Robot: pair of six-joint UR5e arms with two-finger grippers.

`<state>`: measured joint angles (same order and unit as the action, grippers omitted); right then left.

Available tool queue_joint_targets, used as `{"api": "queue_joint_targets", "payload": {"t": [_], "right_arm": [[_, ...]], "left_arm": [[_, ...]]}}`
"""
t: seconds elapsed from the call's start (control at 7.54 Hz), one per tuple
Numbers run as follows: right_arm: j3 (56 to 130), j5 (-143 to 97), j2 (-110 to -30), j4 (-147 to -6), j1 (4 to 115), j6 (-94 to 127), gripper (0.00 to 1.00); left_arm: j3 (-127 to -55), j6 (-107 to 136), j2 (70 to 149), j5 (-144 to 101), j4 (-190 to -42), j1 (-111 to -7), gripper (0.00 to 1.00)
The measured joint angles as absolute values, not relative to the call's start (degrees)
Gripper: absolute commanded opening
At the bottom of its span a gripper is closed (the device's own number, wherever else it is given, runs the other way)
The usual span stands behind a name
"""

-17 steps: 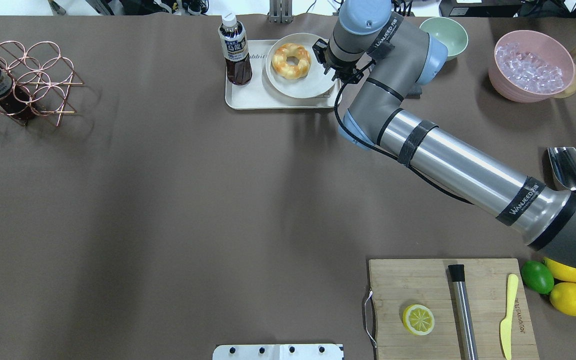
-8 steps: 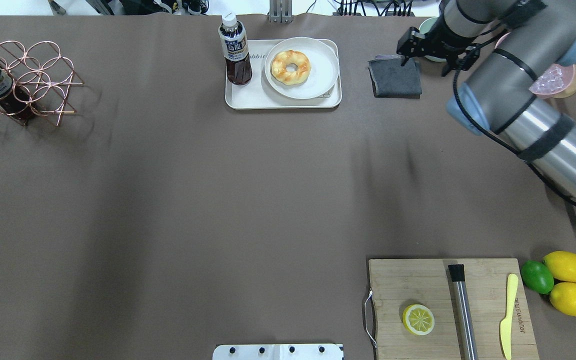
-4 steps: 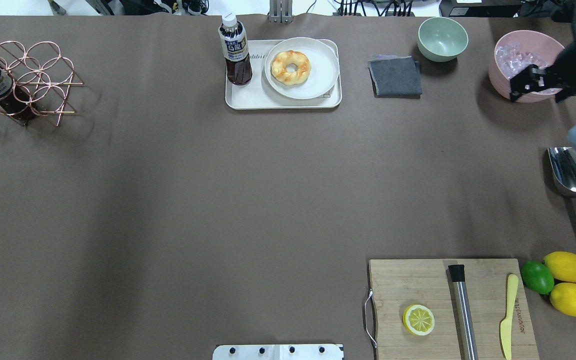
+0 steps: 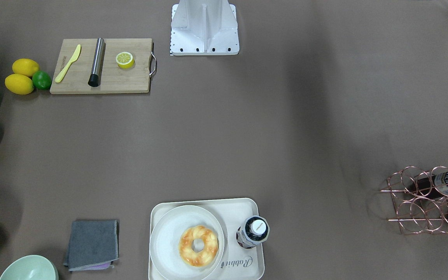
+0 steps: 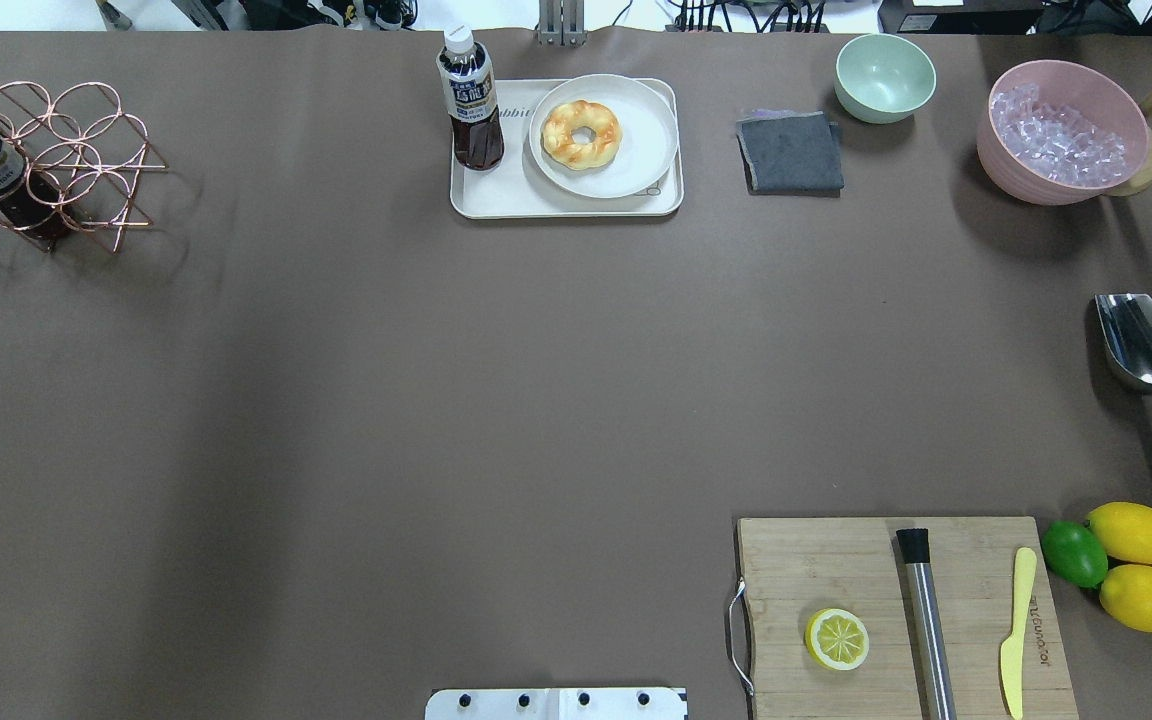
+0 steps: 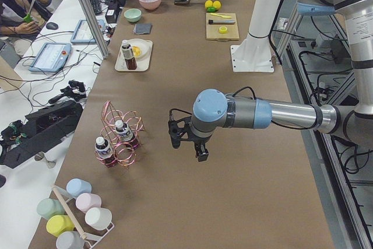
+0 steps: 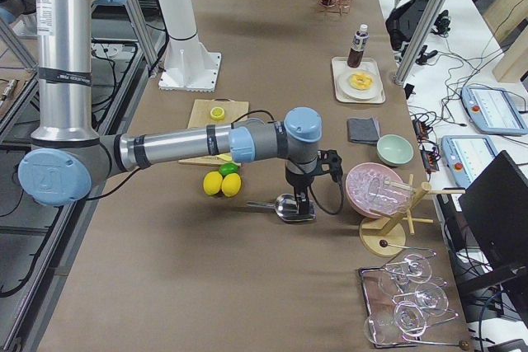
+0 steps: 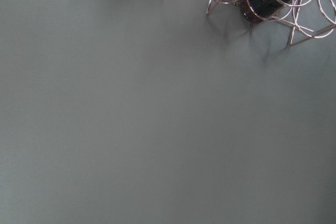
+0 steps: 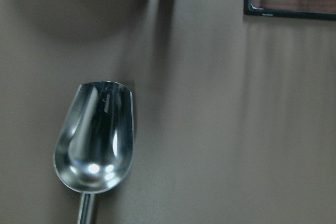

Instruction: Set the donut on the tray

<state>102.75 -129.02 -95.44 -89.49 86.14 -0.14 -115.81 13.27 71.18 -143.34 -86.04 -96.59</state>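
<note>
The donut (image 5: pixel 582 134) lies on a round white plate (image 5: pixel 641 150), and the plate sits on the cream tray (image 5: pixel 481 198) at the table's far middle. The donut (image 4: pixel 198 245) and the tray (image 4: pixel 256 210) also show in the front-facing view. No gripper touches them. My right gripper (image 7: pixel 304 194) shows only in the exterior right view, hanging over a metal scoop far from the tray. My left gripper (image 6: pixel 187 147) shows only in the exterior left view, near the wire rack. I cannot tell whether either is open or shut.
A tea bottle (image 5: pixel 469 100) stands on the tray's left part. A grey cloth (image 5: pixel 791 150), a green bowl (image 5: pixel 885 76) and a pink ice bowl (image 5: pixel 1061 130) lie to the right. The scoop (image 5: pixel 1141 345), a cutting board (image 5: pixel 836 560) and a copper rack (image 5: pixel 46 160) sit further off.
My right arm has pulled away from the plate, swung to the right and left the overhead view. The donut, plate and tray have stayed put.
</note>
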Motion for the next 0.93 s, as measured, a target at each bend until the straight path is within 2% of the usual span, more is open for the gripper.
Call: {"api": "queue_joint_targets", "payload": {"t": [0.93], "right_arm": [[100.3, -127.9, -99.4, -88.8, 88.8, -1.6, 1.0]], "left_arm": [[-115.8, 13.3, 71.1, -143.4, -86.0, -96.6, 0.99]]}}
